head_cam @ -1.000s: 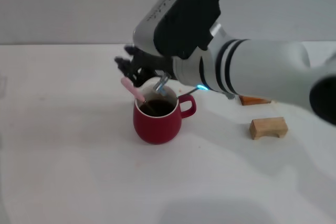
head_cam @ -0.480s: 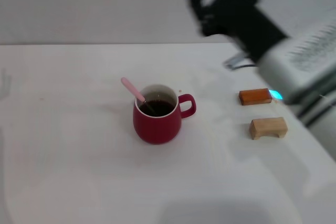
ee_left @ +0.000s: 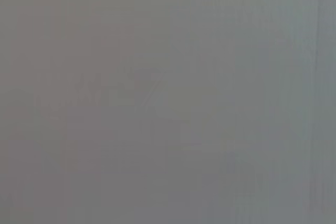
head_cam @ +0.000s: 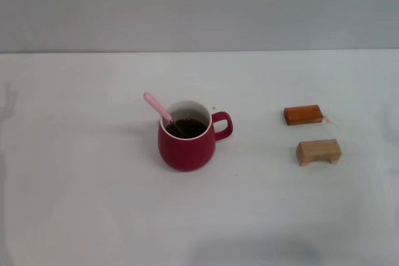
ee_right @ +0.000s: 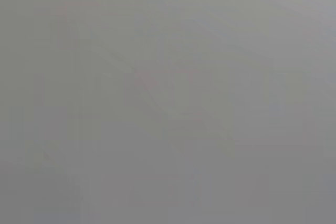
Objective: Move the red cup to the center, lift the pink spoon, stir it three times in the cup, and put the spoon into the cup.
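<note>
Dark-red and squat, the red cup (head_cam: 186, 142) stands upright near the middle of the white counter (head_cam: 81, 204), its loop handle turned toward the robot's right. Dark liquid fills the white inside. Leaning in that liquid is the pink spoon (head_cam: 163, 114): its pale handle slants up over the rim on the side away from the cup's handle, while the bowl end is sunk out of sight.

Well apart on the right side of the counter lie 2 small blocks, an orange-brown block (head_cam: 303, 114) farther back and a pale wooden block (head_cam: 318, 152) nearer the robot, close together but not touching.

Neither the left hand nor the right hand shows in the head view, and both wrist views show only a blank grey surface, so whether either is released or clenched cannot be told from what is visible. Nothing is grasping the spoon or the cup.

Judged from how things lie, the last step looks done: cup centred, spoon resting inside. Whether the 3 stirs were made cannot be read from this scene. The next move probably calls for nothing beyond keeping both arms clear of the cup so the leaning spoon is not knocked.
</note>
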You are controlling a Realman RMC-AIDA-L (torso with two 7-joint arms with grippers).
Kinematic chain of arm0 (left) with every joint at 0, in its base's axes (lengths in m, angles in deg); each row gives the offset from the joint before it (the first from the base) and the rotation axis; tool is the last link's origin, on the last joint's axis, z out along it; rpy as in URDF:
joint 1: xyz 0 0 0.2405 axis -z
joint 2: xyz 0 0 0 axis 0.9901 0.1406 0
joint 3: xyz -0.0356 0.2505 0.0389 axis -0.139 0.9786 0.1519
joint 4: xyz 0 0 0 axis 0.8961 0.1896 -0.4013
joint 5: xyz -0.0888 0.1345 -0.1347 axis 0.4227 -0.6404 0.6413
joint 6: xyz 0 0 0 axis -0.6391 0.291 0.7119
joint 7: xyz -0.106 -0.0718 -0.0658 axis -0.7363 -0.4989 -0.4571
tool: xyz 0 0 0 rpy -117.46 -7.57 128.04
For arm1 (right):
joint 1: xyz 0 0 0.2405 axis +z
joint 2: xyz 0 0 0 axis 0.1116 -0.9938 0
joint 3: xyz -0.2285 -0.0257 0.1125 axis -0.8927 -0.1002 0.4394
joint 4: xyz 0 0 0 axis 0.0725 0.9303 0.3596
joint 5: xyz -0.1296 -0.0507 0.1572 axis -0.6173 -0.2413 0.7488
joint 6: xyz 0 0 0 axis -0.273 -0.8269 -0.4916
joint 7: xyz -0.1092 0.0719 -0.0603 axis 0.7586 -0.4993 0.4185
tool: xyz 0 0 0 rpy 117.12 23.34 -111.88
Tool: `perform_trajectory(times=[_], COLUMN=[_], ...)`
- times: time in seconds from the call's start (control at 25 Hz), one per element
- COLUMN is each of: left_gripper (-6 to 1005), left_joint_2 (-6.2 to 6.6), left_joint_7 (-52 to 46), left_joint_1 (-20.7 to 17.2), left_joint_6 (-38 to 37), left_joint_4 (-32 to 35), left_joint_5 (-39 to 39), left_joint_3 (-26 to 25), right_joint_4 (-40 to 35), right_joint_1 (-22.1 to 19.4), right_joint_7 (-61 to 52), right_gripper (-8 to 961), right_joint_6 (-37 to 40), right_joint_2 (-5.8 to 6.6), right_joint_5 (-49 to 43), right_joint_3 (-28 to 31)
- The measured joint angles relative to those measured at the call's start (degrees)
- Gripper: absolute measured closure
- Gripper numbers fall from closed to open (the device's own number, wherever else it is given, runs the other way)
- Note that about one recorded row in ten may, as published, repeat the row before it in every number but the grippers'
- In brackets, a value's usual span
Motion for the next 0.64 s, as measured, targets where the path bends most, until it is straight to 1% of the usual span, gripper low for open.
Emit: perform_trajectory(times=[0.04, 0.16, 0.2, 0.28, 0.36, 0.4, 0.44, 0.6, 0.64], left_gripper=[170, 170, 170, 170, 170, 170, 170, 170, 170], left_joint_2=[0.00, 0.01, 0.02, 0.03, 0.00, 0.00, -0.02, -0.04, -0.05], left_joint_7=[0.00, 0.00, 0.00, -0.01, 0.00, 0.00, 0.00, 0.32, 0.42], left_joint_1=[0.00, -0.69, -0.91, -1.12, -1.16, -1.16, -1.16, -1.24, -1.24], left_joint_6=[0.00, -1.01, -1.09, -1.12, -1.14, -1.14, -1.17, -2.14, -2.46], left_joint_4=[0.00, -0.03, -0.14, -0.23, -0.24, -0.24, -0.22, -0.37, -0.37], left_joint_5=[0.00, 0.09, 0.20, 0.36, 0.52, 0.52, 0.54, 0.58, 0.58], left_joint_3=[0.00, -0.33, -0.35, -0.39, -0.43, -0.43, -0.44, -0.54, -0.54], right_joint_4=[0.00, -7.49, -9.00, -10.04, -12.35, -15.93, -15.93, -25.64, -25.64], right_joint_1=[0.00, 0.67, 0.96, 1.24, 2.04, 3.60, 3.60, 7.65, 7.65], right_joint_7=[0.00, -0.44, -0.79, -1.35, -3.02, -5.15, -5.15, -11.57, -11.57], right_gripper=[350, 289, 282, 268, 268, 268, 268, 268, 268], right_joint_6=[0.00, 5.88, 6.89, 7.34, 8.00, 8.96, 8.96, 13.88, 13.88], right_joint_2=[0.00, 0.09, 0.09, 0.11, 0.15, 0.19, 0.19, 0.08, 0.08], right_joint_5=[0.00, 3.33, 3.71, 3.91, 4.04, 4.07, 4.07, 4.21, 4.21], right_joint_3=[0.00, 1.90, 2.54, 3.08, 4.53, 6.03, 6.03, 9.69, 9.69])
